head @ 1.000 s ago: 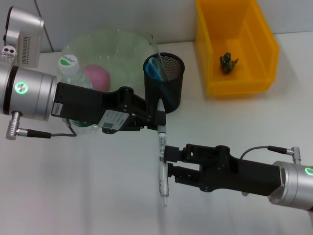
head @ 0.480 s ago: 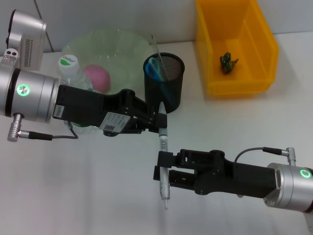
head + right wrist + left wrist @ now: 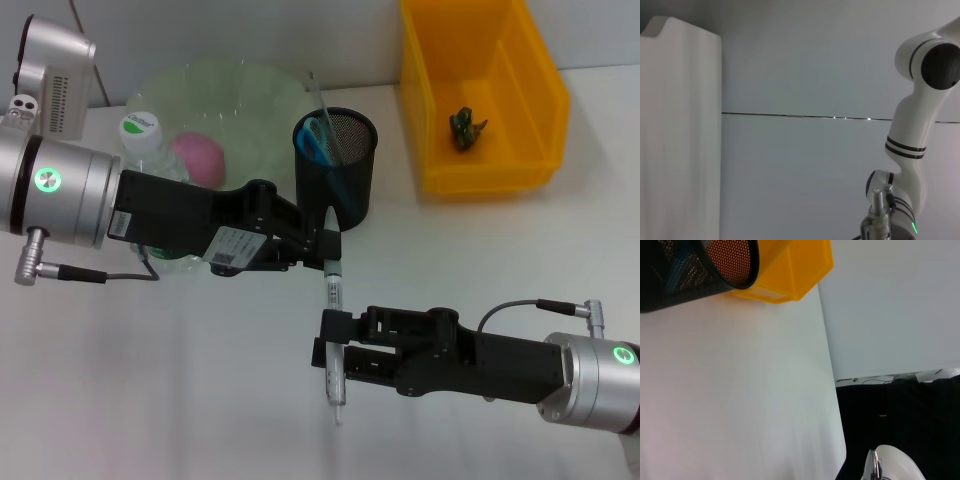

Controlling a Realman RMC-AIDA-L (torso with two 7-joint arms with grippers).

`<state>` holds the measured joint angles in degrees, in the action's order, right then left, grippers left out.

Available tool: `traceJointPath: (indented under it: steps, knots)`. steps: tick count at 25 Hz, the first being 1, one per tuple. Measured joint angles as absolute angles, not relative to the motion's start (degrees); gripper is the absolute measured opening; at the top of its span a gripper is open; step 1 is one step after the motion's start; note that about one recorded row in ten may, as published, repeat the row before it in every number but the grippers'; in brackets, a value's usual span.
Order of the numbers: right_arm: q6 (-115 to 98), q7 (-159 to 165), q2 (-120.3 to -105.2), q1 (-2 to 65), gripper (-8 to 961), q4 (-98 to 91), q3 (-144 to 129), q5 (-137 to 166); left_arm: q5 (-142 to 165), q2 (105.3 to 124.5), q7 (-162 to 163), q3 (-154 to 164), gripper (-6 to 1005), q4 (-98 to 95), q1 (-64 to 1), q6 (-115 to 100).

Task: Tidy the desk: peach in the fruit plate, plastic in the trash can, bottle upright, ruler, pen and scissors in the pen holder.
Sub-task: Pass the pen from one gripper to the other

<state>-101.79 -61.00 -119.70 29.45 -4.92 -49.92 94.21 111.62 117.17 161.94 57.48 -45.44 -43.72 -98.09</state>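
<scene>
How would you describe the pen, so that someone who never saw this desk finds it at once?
Start at the black mesh pen holder in the middle of the white desk. Just in front of it, the left gripper and right gripper both meet on one thin pen. It is the only long white-and-grey stick outside the holder.

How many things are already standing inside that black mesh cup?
2 show: blue-handled scissors and a clear plastic ruler leaning out of the black mesh pen holder. Anything lower down would be hidden by the mesh.
</scene>
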Motion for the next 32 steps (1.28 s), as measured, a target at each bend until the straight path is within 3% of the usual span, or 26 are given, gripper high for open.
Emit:
traceJointPath:
  steps: [6,11,32]
  knots:
    - [-101.7,-61.1,-119.70,29.4,502,-4.9,-49.9,94.2,111.6,117.16,161.9,57.5,196,-45.4,-43.9,-98.1]
    - [-101.6,-61.2,-119.70,29.4,291,-5.0,-50.0,94.3,111.6,117.07,161.9,57.5,198,-45.4,-44.0,-98.1]
    - [-101.9,-62.9,-119.70,29.6,178,-4.9,-50.0,94.3,111.8,116.97,160.8,57.4,207,-44.6,-44.3,-98.8]
